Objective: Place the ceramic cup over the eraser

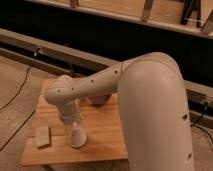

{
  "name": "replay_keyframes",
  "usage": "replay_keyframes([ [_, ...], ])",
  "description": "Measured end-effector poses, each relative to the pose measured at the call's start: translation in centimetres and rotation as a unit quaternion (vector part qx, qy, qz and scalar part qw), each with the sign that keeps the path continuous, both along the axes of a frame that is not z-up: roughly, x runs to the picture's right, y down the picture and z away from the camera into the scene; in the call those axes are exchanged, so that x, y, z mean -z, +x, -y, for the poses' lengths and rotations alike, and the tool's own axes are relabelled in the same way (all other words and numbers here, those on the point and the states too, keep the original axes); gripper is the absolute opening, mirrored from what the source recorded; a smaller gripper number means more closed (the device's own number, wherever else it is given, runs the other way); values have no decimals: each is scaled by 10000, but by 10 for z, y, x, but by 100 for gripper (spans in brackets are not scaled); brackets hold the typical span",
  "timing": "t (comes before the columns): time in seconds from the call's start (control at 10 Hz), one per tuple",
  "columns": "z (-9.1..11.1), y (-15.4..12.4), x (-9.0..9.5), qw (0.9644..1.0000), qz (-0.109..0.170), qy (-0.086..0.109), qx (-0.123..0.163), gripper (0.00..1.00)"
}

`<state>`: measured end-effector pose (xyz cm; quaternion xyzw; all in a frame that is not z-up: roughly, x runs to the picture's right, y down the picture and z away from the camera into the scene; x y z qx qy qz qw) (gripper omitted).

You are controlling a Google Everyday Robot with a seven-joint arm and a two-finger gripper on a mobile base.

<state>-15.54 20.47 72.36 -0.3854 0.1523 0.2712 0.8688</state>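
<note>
Gripper (70,120) atop ceramic cup (77,136) beside eraser (42,136), can't tell its grip; cup likely rigid, slick, brittle, so pinch the narrow top.

The gripper (73,122) sits low over the wooden table (106,131), merging with the ceramic cup (77,138) beneath it; whether it grasps the cup cannot be told. Beyond and right of the gripper, a purple object (98,100) is mostly hidden behind the arm (150,100). The arm also covers the table's right end and is cut off at the bottom edge.
</note>
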Motion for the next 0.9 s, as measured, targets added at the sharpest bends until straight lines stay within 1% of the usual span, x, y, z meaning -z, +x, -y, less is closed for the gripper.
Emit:
replay_keyframes([
  [0.2, 1, 0, 0, 10000, 2, 2, -7, 80],
  [0.3, 6, -1, 0, 10000, 44, 16, -2, 80],
  [0.5, 27, -3, -1, 9997, 189, 135, -62, 80],
  [0.7, 62, -2, 0, 9985, 343, 338, -243, 80],
  [0.9, 94, 8, 2, 9966, 334, 555, -504, 80],
])
